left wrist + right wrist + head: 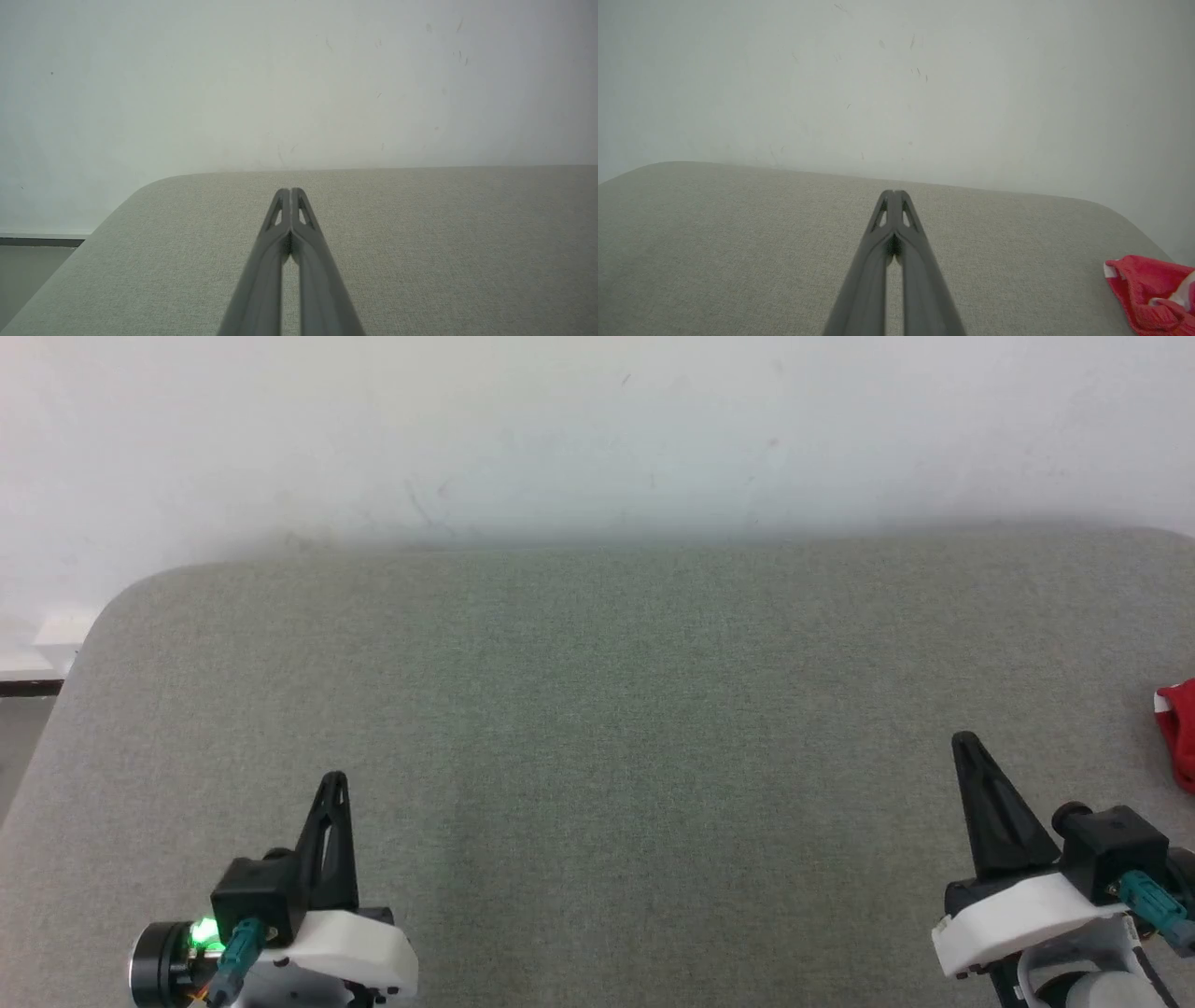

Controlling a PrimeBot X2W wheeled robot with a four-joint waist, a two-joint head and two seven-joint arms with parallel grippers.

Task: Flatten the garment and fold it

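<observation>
Head view: left gripper (334, 782) and right gripper (966, 744) hovering, jaws pressed together; garment (1179, 733) lying bunched at right edge of pad (597, 709). Flattening not begun; I'm thinking right gripper needs opening, reaching rightward.

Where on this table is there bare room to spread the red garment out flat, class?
The widest bare patch is the grey table between the shut left gripper and shut right gripper, back to the white wall. The crowded spot is the table's right edge, where the bunched garment lies, apart from the right gripper.
</observation>
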